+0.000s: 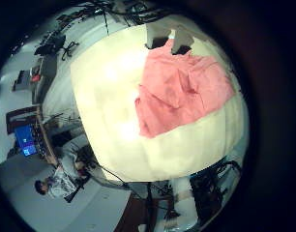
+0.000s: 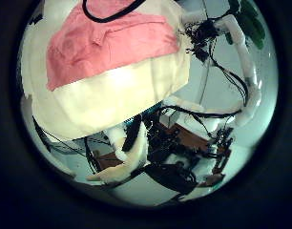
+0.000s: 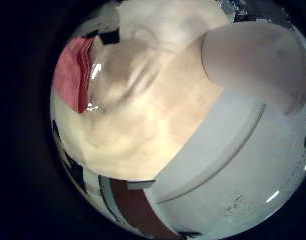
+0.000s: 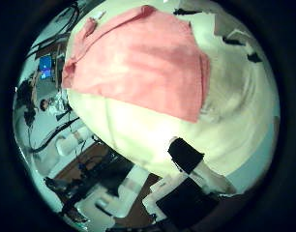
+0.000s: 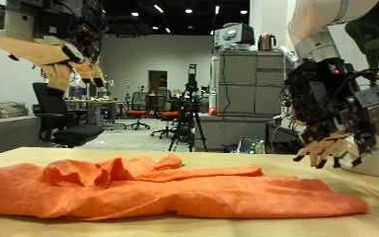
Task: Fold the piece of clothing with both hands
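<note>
Outside view first. What do you see?

– An orange cloth point(image 5: 150, 188) lies spread out on the pale table point(image 5: 354, 183). It is bumpy and wrinkled, not folded flat.

Where are the hands?

– The left hand point(image 5: 51, 49) is high up, well above the cloth. Its fingers are stretched out and hold nothing. The right hand point(image 5: 328, 114) hangs lower, over the bare end of the table. Its fingers point(image 5: 324, 150) droop down loose, and they hold nothing too. Neither hand touches the cloth.

Now the left little finger side palm view?

– It looks down from far up. The cloth point(image 1: 182, 92) lies at one side of the table point(image 1: 119, 126), with a lot of bare table beside it.

And the left thumb side palm view?

– The cloth point(image 2: 108, 43) lies on the table point(image 2: 117, 95) again, far away. A pale finger point(image 2: 122, 162) of the hand sticks out straight, away from the cloth.

The right little finger side palm view?

– The table point(image 3: 163, 110) is close and fills a lot of the view. Only a little bit of the cloth point(image 3: 75, 72) shows, near the table's edge.

Last, the right thumb side palm view?

– The cloth point(image 4: 138, 58) is big here, spread on the table point(image 4: 230, 116). Black and white parts point(image 4: 196, 169) of the hand show past the table's edge, apart from the cloth.
</note>
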Available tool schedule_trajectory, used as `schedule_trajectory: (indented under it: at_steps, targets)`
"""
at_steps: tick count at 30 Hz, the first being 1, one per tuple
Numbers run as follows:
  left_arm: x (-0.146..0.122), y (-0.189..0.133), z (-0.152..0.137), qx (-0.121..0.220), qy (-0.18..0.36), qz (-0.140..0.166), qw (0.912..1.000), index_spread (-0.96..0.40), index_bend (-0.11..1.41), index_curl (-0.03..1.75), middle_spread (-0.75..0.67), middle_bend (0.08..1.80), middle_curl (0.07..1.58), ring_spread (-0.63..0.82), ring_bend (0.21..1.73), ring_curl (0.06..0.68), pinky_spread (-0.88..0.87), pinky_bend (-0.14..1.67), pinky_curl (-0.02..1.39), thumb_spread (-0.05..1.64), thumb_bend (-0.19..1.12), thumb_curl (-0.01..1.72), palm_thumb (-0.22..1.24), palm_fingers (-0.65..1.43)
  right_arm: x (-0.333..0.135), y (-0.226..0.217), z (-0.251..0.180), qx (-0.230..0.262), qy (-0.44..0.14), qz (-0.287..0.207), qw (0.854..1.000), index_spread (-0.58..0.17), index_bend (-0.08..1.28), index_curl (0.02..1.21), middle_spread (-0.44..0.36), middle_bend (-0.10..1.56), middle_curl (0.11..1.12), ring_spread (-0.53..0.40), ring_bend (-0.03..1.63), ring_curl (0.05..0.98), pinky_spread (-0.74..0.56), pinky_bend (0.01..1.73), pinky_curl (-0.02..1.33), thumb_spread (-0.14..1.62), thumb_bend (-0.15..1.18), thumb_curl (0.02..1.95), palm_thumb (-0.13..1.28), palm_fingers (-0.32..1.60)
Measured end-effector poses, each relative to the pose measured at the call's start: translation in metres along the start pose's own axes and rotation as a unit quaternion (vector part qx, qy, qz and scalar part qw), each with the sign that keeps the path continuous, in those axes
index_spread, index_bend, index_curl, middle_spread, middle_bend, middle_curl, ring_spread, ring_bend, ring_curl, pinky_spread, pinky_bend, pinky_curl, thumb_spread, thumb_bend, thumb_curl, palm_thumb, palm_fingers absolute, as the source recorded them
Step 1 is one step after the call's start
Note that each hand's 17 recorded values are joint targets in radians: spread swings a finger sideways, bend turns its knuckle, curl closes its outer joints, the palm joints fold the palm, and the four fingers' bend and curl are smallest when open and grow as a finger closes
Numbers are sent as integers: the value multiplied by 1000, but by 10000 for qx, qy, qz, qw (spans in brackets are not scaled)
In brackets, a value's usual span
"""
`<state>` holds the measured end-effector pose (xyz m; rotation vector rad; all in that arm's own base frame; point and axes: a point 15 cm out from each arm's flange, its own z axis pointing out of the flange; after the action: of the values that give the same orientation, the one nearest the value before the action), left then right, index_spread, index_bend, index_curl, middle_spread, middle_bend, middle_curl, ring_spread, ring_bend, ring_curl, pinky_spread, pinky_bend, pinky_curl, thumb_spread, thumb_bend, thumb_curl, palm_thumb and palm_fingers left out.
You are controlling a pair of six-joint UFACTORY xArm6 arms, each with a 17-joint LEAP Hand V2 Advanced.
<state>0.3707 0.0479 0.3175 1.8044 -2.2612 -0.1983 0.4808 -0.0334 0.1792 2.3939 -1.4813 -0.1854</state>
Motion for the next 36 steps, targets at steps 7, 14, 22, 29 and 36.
schedule_trajectory:
  at_steps: [7, 14, 22, 29, 36]
  targets:
    - [-3, 1, 1, -13, -13, -18, 10000, 129, 142, 234, 342, 192, 307, 524, 540, 216, 494, 351, 320, 1034, -24, 306, 328, -26, -22, -26, 20, -93, 95, -17, 9999, -169, 216, 405, 72, 435, 391, 98, 640, 307, 160, 610, 354, 1005, -30, 389, 605, -5]
    - [-3, 1, 0, -6, -15, -17, 10000, 129, 143, 234, 344, 192, 307, 526, 540, 217, 495, 349, 320, 1035, -25, 303, 329, -27, -23, -36, 43, -398, 347, -20, 9986, -141, 187, 382, 89, 363, 362, 109, 577, 276, 180, 520, 310, 967, -18, 379, 648, 70]
    - [-3, -3, -2, 14, -26, 1, 10000, 129, 142, 234, 340, 192, 307, 528, 542, 216, 494, 351, 320, 1035, -25, 301, 330, -26, -14, -44, 53, -579, 733, -60, 9956, -219, 202, 380, -38, 483, 400, -92, 713, 292, -71, 484, 260, 915, -20, 388, 734, 569]
    - [-3, -3, -4, 22, -28, -2, 10000, 129, 142, 234, 337, 192, 307, 530, 544, 214, 494, 352, 319, 1036, -23, 301, 332, -26, -11, -43, 46, -551, 817, -100, 9951, -391, 369, 496, -205, 714, 520, -282, 922, 401, -517, 748, 341, 873, -19, 405, 814, 1292]
    - [-3, -1, -4, 9, -21, -9, 10000, 129, 144, 236, 336, 192, 307, 530, 545, 213, 494, 352, 319, 1038, -24, 301, 333, -26, -2, -36, 37, -477, 843, -57, 9953, -370, 747, 676, -188, 984, 635, -273, 1094, 492, -473, 986, 466, 854, 0, 446, 948, 1379]
